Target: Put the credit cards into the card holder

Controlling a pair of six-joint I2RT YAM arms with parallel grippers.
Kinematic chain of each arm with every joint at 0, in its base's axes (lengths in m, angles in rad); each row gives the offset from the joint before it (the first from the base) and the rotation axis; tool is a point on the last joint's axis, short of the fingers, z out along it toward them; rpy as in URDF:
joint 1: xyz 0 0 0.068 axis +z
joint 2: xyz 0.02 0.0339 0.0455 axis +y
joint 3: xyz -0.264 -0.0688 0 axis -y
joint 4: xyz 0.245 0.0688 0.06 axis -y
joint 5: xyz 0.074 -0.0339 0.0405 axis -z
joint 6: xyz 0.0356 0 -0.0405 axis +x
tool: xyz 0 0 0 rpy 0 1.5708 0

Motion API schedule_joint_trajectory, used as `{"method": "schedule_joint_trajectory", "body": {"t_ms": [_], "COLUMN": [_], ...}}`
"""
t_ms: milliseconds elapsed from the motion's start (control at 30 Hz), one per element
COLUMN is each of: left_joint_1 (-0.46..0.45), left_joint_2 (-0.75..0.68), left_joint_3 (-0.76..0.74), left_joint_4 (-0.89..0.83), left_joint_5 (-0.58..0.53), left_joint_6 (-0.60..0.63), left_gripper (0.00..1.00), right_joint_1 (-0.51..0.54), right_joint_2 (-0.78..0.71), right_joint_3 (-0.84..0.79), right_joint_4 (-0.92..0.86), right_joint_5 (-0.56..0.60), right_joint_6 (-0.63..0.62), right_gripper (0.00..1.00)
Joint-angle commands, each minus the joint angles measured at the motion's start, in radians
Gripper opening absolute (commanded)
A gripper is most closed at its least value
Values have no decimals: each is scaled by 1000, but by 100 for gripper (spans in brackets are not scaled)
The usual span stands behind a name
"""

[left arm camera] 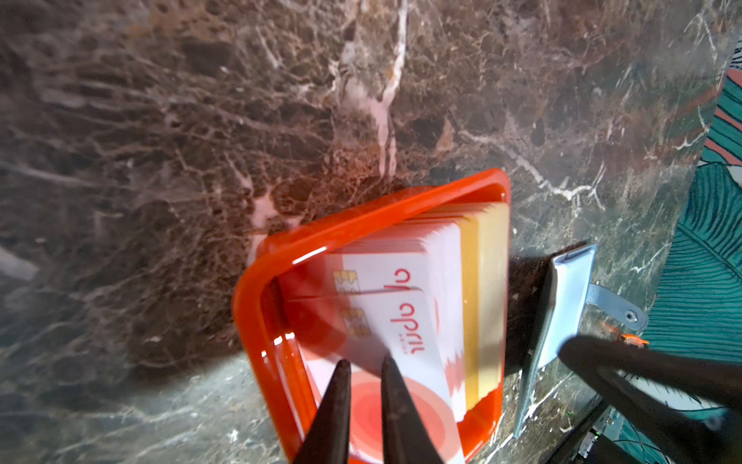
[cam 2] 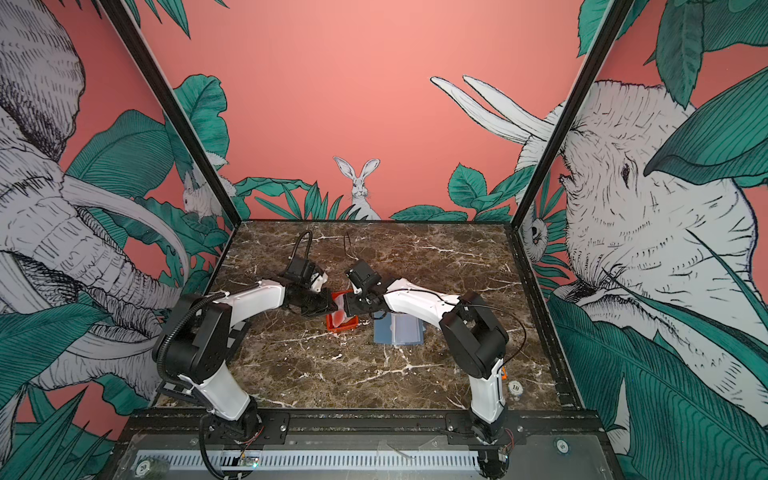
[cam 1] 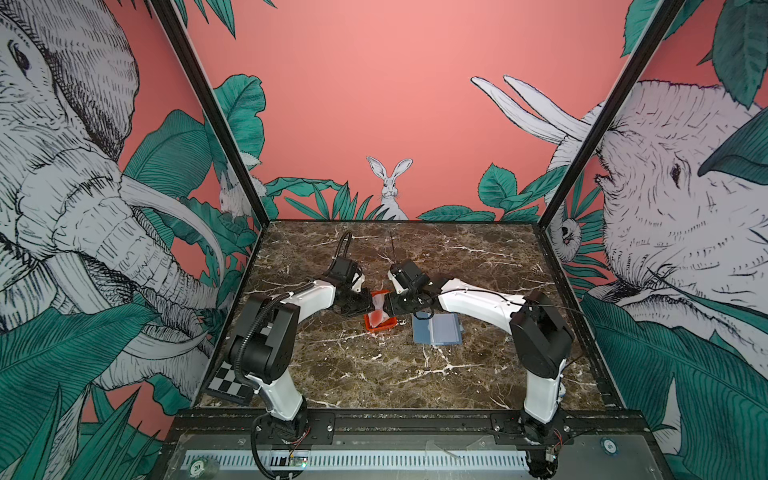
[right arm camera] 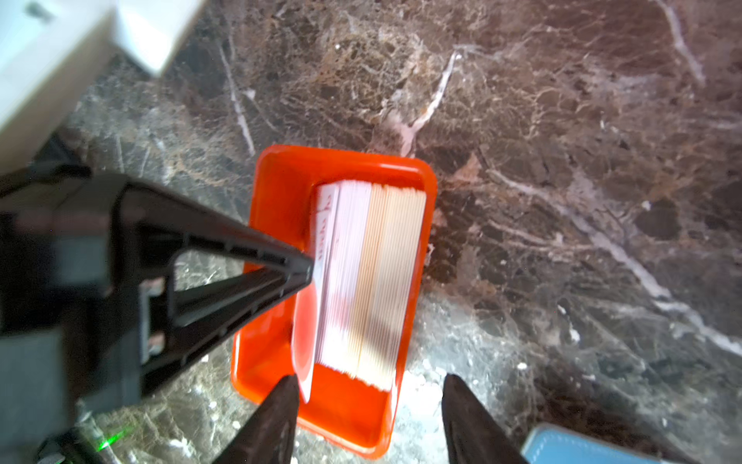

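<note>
A stack of credit cards (cam 1: 379,309) (right arm camera: 373,273), white with red circles, stands on edge in a small orange tray (cam 1: 380,327) (right arm camera: 281,193) at mid-table. My left gripper (left arm camera: 366,361) (cam 1: 370,305) is all but shut. Its tips rest on the face of the front card (left arm camera: 401,317), which bows away from the stack. My right gripper (right arm camera: 371,385) (cam 1: 389,309) faces it from the other side, open. Its jaws straddle the tray's end, and the front card's lower corner lies beside one finger. The slate-blue card holder (cam 1: 436,329) (left arm camera: 562,305) lies open on the marble, right of the tray.
A checkerboard panel (cam 1: 230,384) lies at the table's front left corner, behind the left arm's base. The printed enclosure walls close in the left, right and far sides. A small white disc (cam 2: 515,387) sits by the right arm's base.
</note>
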Motion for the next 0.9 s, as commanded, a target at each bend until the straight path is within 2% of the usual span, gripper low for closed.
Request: {"method": "schedule_joint_trajectory", "body": {"t_ms": [0, 167, 533, 867], "left_joint_1": [0, 0, 1, -1], "left_joint_2": [1, -2, -6, -3], "left_joint_3": [-13, -17, -24, -25], "left_joint_4": [-6, 1, 6, 8], "left_joint_5": [-15, -14, -12, -12], "left_joint_6": [-8, -11, -14, -14], "left_gripper": [18, 18, 18, 18], "right_joint_1": [10, 22, 31, 42], "right_joint_2": [-23, -1, 45, 38], "right_joint_3": [-26, -34, -26, -44], "right_joint_4": [60, 95, 104, 114], "right_joint_5": [-48, -71, -103, -99], "right_joint_6": [84, 153, 190, 197], "right_gripper": [46, 38, 26, 23]}}
